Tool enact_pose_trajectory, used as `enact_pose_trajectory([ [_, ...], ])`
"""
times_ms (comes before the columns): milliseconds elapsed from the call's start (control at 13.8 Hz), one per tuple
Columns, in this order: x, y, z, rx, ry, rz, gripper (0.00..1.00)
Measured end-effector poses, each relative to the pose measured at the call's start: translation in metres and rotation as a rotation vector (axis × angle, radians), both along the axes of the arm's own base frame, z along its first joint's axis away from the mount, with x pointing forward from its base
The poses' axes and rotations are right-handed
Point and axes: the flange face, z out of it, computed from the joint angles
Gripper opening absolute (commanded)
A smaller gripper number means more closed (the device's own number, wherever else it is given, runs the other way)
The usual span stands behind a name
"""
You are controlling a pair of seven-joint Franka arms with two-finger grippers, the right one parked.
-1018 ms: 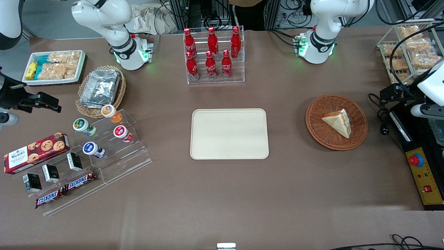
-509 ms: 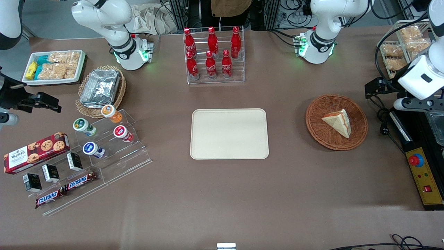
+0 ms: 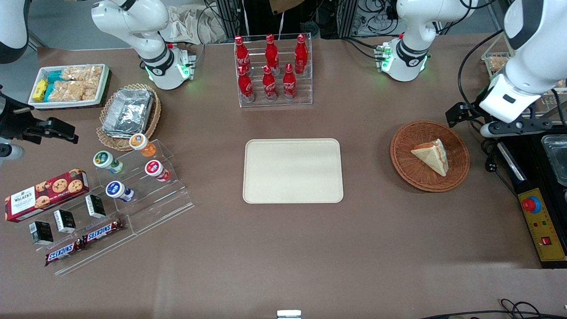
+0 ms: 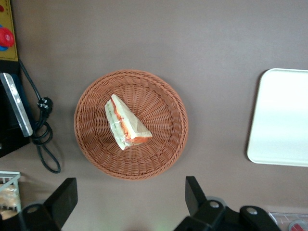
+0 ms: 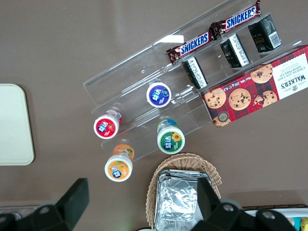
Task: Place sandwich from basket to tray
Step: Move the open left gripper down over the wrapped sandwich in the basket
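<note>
The sandwich [image 3: 431, 155], a pale bread wedge with red-orange and green filling, lies in the round reddish-brown wicker basket [image 3: 406, 168]. From above it shows as the sandwich [image 4: 126, 123] in the basket [image 4: 159, 159]. The cream tray [image 3: 293, 170] sits bare in the middle of the table, and the tray [image 4: 283, 120] also shows partly in the left wrist view. My left gripper [image 3: 514, 127] hangs high above the table just off the basket's rim, toward the working arm's end. The gripper [image 4: 130, 190] is open, its black fingers [image 4: 66, 192] wide apart with nothing between them.
A rack of red cola bottles [image 3: 272, 71] stands farther from the camera than the tray. A control box with a red button [image 3: 541, 223] and cables [image 3: 489, 153] lie beside the basket. Snack shelves, yoghurt cups [image 3: 153, 169] and a foil-container basket [image 3: 128, 113] fill the parked arm's end.
The left arm has swung in from the table's edge toward the basket, bringing the gripper close to its rim. Sandwich, basket and tray have not moved.
</note>
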Motion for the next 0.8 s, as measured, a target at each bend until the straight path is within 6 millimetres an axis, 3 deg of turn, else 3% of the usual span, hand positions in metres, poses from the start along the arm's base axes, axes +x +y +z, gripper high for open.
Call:
enact_pose_trajectory([
  [291,-0.027,0.021,-0.047,0.004,0.013,0.098,0.98],
  [800,-0.042,0.032,-0.103,0.010,0.024,0.227,0.99],
])
